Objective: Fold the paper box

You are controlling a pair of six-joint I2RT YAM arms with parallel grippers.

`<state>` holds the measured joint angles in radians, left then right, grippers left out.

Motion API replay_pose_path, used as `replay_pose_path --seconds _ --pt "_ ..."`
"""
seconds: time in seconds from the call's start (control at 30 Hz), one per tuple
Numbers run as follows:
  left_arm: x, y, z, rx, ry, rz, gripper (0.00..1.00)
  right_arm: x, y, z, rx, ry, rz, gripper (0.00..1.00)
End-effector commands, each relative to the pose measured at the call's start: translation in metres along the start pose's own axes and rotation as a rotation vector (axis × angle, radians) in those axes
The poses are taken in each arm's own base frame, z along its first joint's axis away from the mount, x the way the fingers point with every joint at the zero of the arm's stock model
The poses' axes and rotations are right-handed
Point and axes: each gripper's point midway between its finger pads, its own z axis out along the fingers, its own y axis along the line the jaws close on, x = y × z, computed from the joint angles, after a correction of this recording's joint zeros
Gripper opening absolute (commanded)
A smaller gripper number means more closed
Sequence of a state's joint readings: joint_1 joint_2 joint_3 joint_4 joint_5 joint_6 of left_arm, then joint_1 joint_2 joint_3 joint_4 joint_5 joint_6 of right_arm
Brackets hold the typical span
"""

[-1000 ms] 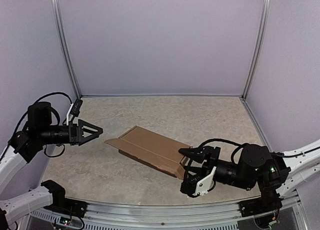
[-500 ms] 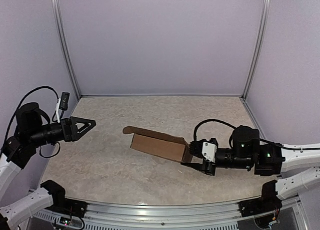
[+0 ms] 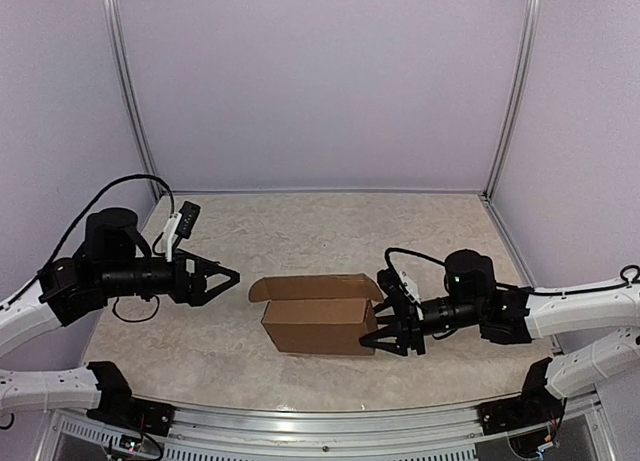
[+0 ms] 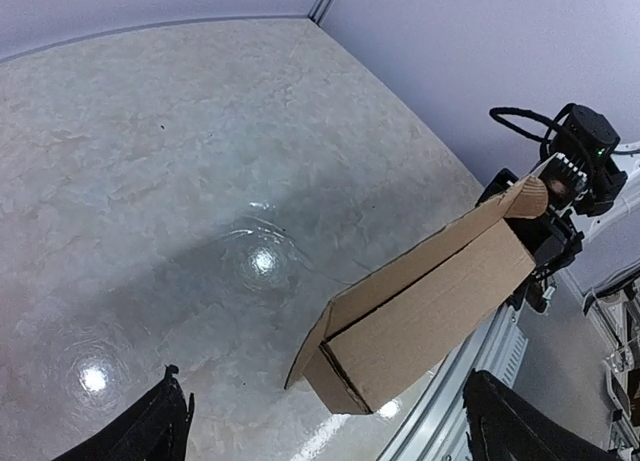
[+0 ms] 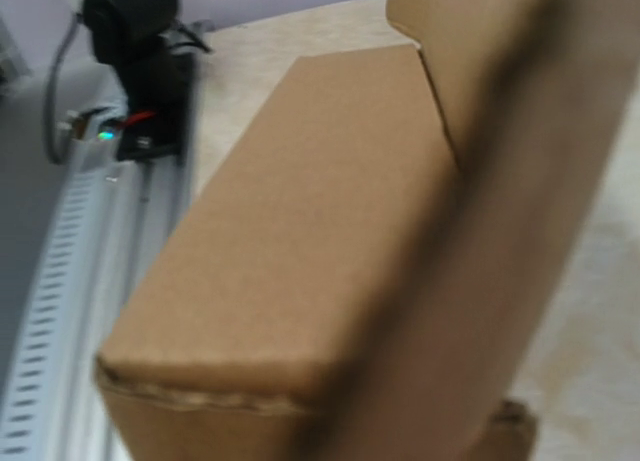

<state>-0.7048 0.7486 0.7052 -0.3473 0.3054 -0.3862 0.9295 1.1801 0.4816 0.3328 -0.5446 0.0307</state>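
While the right gripper point(image 3: 386, 317) clamps the right end of the paper box point(image 3: 318, 326), steadying it above mid-table point(image 3: 330, 226) (top flap not yet shut), the left gripper point(image 3: 224, 284) hangs just left, jaws spread wide, seemingly ready to press that flap.

The paper box point(image 3: 318, 316) is held above mid-tabletop point(image 3: 330, 221), blocking the straight line between the two arms. The right pincer point(image 3: 392, 323) is clamped on its right end and takes up that side. The left pincer point(image 3: 228, 277), jaws spread, faces the box's left end across a short open gap, where a loose flap point(image 3: 262, 289) juts out. Behind the box, bare surface runs to the back wall point(image 3: 320, 81).
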Motion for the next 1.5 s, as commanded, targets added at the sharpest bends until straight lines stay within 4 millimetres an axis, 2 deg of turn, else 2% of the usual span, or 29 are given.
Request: replay_pose_path --seconds 0.0,0.13,0.4,0.73,1.0,1.2,1.47 --pt "0.007 0.018 0.021 -0.123 0.063 0.043 0.92 -0.002 0.011 0.001 -0.117 -0.049 0.06 0.23" --pt "0.018 0.018 0.038 -0.106 0.125 0.033 0.86 0.005 0.012 0.002 -0.136 -0.039 0.073 0.23" --pt "0.04 0.012 0.058 -0.041 0.241 0.001 0.65 0.01 0.008 0.002 -0.113 -0.039 0.07 0.23" --pt "0.044 0.011 0.062 -0.029 0.265 -0.004 0.31 0.013 0.004 0.01 -0.119 -0.034 0.082 0.22" --pt "0.049 0.011 0.066 -0.019 0.28 -0.006 0.1 0.012 -0.002 0.013 -0.097 -0.044 0.084 0.2" --pt "0.054 0.012 0.071 -0.021 0.301 -0.006 0.0 0.01 -0.006 0.013 -0.073 -0.054 0.079 0.19" --pt "0.052 0.007 0.074 -0.01 0.301 -0.004 0.0 0.007 -0.014 0.014 -0.005 -0.074 0.068 0.17"
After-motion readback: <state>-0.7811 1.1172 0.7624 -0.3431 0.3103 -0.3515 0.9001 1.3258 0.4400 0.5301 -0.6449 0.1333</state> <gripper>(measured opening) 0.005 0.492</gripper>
